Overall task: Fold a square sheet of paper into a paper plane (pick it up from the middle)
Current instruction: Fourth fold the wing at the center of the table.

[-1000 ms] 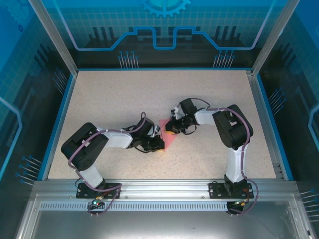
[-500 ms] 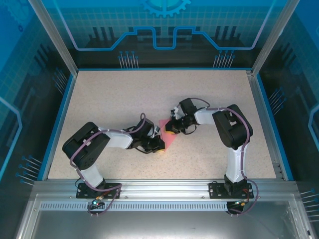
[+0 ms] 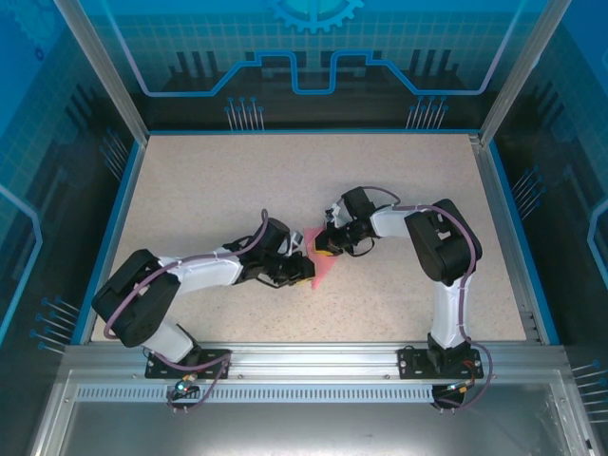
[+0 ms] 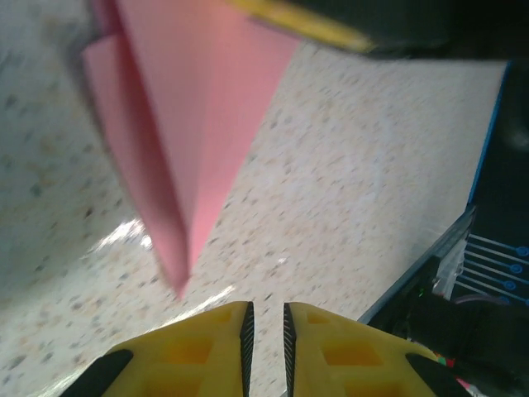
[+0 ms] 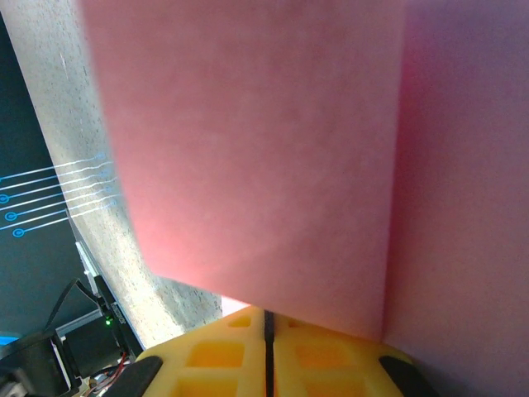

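The square sheet of paper (image 3: 319,262) is pink and folded to a long point, and it lies at the table's middle between both arms. In the left wrist view the paper (image 4: 190,124) tapers to a tip just ahead of my left gripper (image 4: 266,308). That gripper's yellow jaws stand a narrow slit apart with only table between them. From above, my left gripper (image 3: 302,276) sits at the paper's near-left edge. My right gripper (image 3: 326,250) is shut on the paper's far end. The paper (image 5: 264,149) spreads out ahead of my right gripper (image 5: 267,316), leaving its fingertips in view.
The speckled table (image 3: 209,190) has a blue rim (image 3: 112,228) on the left and another on the right. The metal frame rail (image 3: 304,356) with the arm bases runs along the near edge. Open tabletop lies at the back and on both sides.
The left arm's elbow has swung down and to the left. Its jaws have parted a little, with nothing between them now. The right arm and the paper have stayed put.
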`<state>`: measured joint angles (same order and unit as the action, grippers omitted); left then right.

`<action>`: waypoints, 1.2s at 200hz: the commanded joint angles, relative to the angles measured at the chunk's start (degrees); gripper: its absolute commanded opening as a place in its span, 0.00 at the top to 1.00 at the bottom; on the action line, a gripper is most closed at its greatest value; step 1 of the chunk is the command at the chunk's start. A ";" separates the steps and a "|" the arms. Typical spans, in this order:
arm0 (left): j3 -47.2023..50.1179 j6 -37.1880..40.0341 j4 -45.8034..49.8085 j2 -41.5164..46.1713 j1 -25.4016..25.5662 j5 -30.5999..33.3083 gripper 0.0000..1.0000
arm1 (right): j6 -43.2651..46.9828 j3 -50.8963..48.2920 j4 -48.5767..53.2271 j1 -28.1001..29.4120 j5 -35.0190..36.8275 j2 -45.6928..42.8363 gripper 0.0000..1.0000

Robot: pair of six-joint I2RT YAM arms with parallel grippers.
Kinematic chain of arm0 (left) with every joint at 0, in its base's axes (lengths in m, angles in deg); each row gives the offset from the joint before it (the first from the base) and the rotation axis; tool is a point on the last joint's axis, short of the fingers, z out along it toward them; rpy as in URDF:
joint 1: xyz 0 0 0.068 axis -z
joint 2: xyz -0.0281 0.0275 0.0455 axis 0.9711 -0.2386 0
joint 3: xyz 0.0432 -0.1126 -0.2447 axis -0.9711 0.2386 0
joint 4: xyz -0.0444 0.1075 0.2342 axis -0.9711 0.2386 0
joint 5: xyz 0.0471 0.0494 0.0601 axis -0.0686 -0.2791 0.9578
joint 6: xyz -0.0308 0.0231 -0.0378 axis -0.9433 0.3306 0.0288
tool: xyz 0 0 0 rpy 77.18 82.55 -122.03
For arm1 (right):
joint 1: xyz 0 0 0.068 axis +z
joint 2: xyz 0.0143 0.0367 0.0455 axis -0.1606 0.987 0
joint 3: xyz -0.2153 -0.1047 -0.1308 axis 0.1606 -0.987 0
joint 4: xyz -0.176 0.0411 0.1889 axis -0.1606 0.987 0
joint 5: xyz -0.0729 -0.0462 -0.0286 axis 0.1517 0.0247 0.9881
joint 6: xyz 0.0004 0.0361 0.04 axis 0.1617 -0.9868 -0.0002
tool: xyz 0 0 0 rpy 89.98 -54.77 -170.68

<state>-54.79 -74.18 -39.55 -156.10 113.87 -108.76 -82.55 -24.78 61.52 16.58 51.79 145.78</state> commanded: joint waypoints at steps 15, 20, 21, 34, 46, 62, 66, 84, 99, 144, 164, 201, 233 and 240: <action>-5.86 -0.83 -1.82 -4.88 0.15 1.66 0.82 | 0.16 -1.89 4.12 0.37 6.59 4.68 0.91; -6.42 -1.04 -2.46 -6.18 0.19 1.39 0.82 | 0.16 -1.90 4.12 0.37 6.52 4.73 0.91; -6.50 -1.09 -2.64 -6.44 0.16 1.31 0.82 | 0.16 -1.90 4.12 0.37 6.51 4.76 0.91; -7.31 -1.79 -3.77 -9.02 0.17 0.57 0.82 | 0.25 -1.98 4.19 0.41 6.64 4.69 0.91; -7.29 -2.33 -3.78 -10.58 0.20 0.63 0.82 | 0.34 -1.98 4.29 0.36 6.61 4.68 0.91; -5.95 -2.83 -4.03 -11.56 0.21 1.37 0.83 | 0.34 -1.98 4.36 0.37 6.60 4.69 0.91; -5.46 -3.02 -4.19 -11.63 0.20 1.52 0.83 | 0.33 -1.98 4.30 0.37 6.60 4.69 0.91; -4.01 -3.55 -4.67 -12.45 0.15 1.92 0.83 | 0.35 -2.03 4.14 0.35 6.48 4.67 0.91; -3.12 -3.81 -4.58 -13.29 0.21 1.99 0.83 | 0.42 -2.07 4.29 0.37 6.54 4.69 0.91; 0.78 -4.84 -6.09 -13.78 0.30 1.18 0.84 | 0.47 -1.96 4.47 0.28 6.73 4.87 0.91; 1.69 -4.75 -7.14 -13.82 0.44 -0.44 0.84 | 0.33 -1.98 4.43 0.32 6.72 4.94 0.91; 2.60 -3.92 -6.84 -12.97 1.05 -3.62 0.83 | 0.42 -1.72 4.73 0.28 6.77 5.13 0.91; 2.57 -2.11 -3.16 -11.80 1.86 -4.19 0.83 | 0.44 -1.71 4.82 0.25 7.07 5.04 0.91; 3.09 -2.24 -3.29 -11.37 1.83 -4.23 0.83 | 0.42 -1.65 4.91 0.26 7.08 5.04 0.91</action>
<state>-54.39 -77.69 -50.07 -168.49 114.09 -109.48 -82.55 -24.74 61.54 16.58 51.74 145.89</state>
